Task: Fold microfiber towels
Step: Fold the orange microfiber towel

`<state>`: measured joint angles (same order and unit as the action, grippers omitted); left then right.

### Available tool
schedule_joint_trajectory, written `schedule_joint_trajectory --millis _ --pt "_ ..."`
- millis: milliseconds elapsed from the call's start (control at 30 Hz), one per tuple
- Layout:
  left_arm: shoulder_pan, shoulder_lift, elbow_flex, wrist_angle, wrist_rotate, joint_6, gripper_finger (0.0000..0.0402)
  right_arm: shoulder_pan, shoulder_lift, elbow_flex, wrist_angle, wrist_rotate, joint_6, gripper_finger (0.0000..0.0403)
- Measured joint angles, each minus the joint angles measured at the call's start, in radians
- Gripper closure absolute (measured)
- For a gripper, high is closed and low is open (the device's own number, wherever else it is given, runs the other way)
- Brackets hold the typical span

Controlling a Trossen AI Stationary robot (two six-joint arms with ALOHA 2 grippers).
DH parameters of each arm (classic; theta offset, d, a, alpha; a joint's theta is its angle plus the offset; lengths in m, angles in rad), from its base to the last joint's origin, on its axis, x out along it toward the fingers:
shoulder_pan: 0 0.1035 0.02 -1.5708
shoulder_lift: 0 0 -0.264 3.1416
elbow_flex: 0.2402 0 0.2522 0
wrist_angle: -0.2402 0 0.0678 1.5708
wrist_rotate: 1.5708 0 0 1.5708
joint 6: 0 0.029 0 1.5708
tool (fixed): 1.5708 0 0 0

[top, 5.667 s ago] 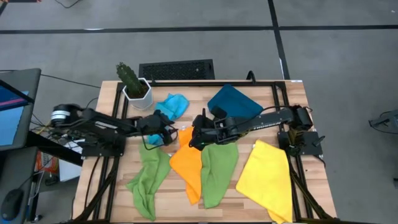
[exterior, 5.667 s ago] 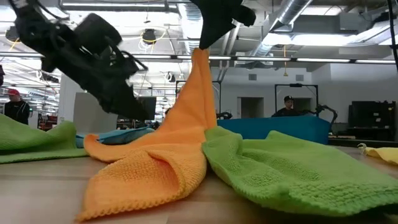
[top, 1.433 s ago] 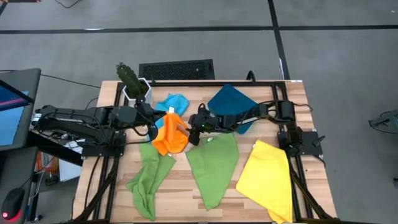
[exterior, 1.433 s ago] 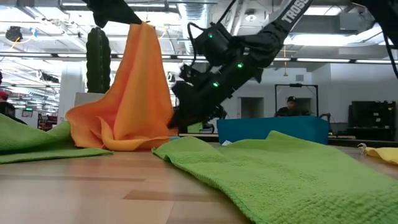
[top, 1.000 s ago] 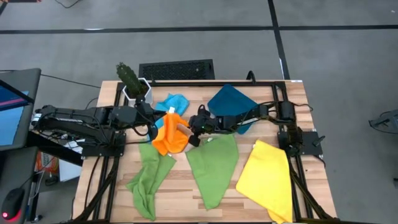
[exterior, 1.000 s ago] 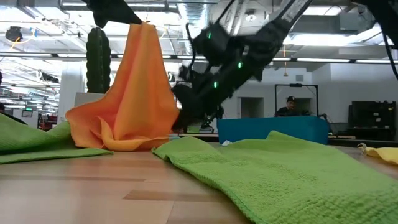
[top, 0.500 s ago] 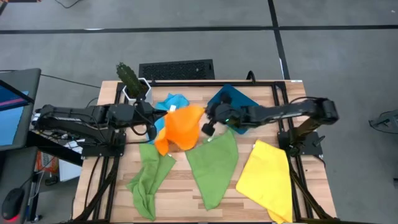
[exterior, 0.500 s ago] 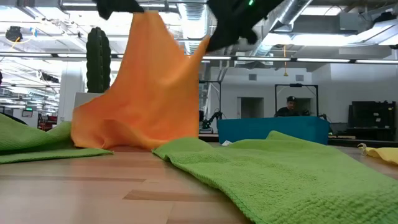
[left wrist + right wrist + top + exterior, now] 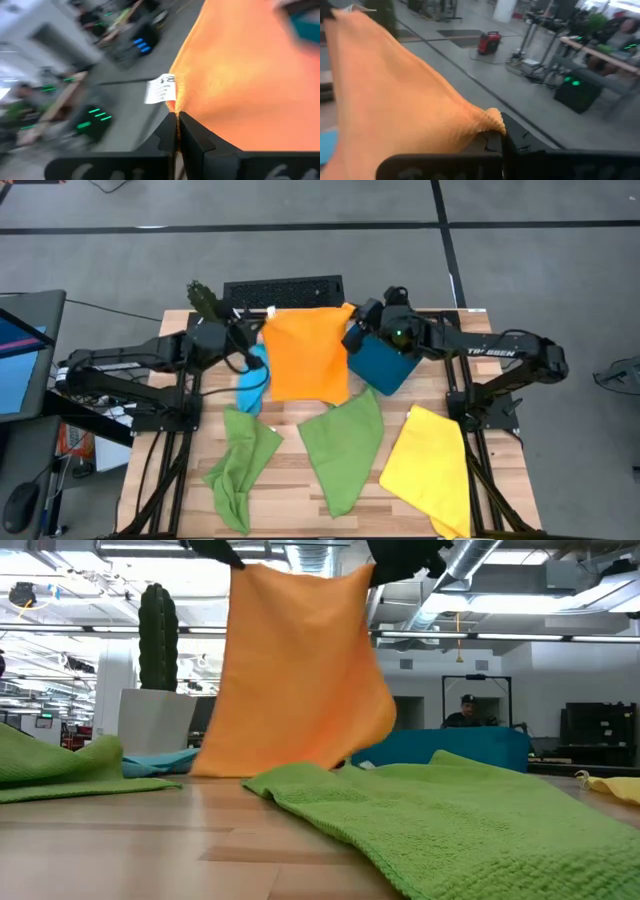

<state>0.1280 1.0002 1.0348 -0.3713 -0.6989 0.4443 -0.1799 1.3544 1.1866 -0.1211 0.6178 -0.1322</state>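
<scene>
You've got the orange towel (image 9: 305, 352) lifted and stretched flat between both arms, over the far part of the tabletop (image 9: 400, 500). Left tool (image 9: 258, 315) is pressed together on one top corner, the one with the white tag (image 9: 162, 89); right tool (image 9: 352, 315) is pinched shut on the other top corner, as the right wrist view shows. In the low view the towel hangs as a clean sheet, with its bottom edge at or just above the wood; can't tell if it touches.

Progress: early. Nothing looks folded yet.
- Orange: spread and held up, ready to be laid down flat, no fold made.
- Light blue towel (image 9: 249, 387): crumpled strip near the left arm, partly under the orange one.
- Left green towel (image 9: 240, 465): bunched and creased, near edge on the left.
- Middle green towel (image 9: 345, 448): lying open but skewed, not folded.
- Yellow towel (image 9: 428, 470): lying open on the right, corner over the tabletop's edge, untouched.

The dark teal bin (image 9: 383, 363) sits just beside the orange towel, under the right arm. A potted cactus (image 9: 204, 302) stands at the far left corner.

So by my read you have zero of five done. What's left: lay orange down, fold it, then the other four.
</scene>
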Motion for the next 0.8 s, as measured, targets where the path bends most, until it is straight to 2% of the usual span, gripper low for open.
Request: schedule_joint_trajectory --millis 100,233,333,433,567,733,800 --pt "0.051 0.005 0.000 0.057 -0.060 0.095 0.0401 -0.022 0.000 0.000 0.011 0.018 -0.025 0.0397" --pt "0.071 -0.004 0.021 0.075 -0.065 0.150 0.0401 -0.015 -0.001 0.000 0.012 0.046 -0.056 0.0397" --pt "0.059 -0.010 0.051 0.070 -0.064 0.150 0.0401 0.006 -0.008 0.000 0.013 0.113 -0.102 0.0397" --pt "0.034 -0.014 0.058 0.031 -0.064 0.111 0.0401 0.044 -0.009 0.000 -0.006 0.133 -0.099 0.0395" --pt "-0.016 -0.015 0.058 -0.121 -0.004 -0.032 0.0401 0.119 -0.009 0.000 -0.108 0.136 -0.020 0.0397" --pt "-0.100 -0.001 0.057 -0.358 0.171 -0.314 0.0401 0.248 -0.009 0.000 -0.349 0.134 0.212 0.0394" --pt "-0.152 0.004 0.057 -0.406 0.232 -0.415 0.0401 0.311 -0.009 0.000 -0.427 0.132 0.325 0.0393"
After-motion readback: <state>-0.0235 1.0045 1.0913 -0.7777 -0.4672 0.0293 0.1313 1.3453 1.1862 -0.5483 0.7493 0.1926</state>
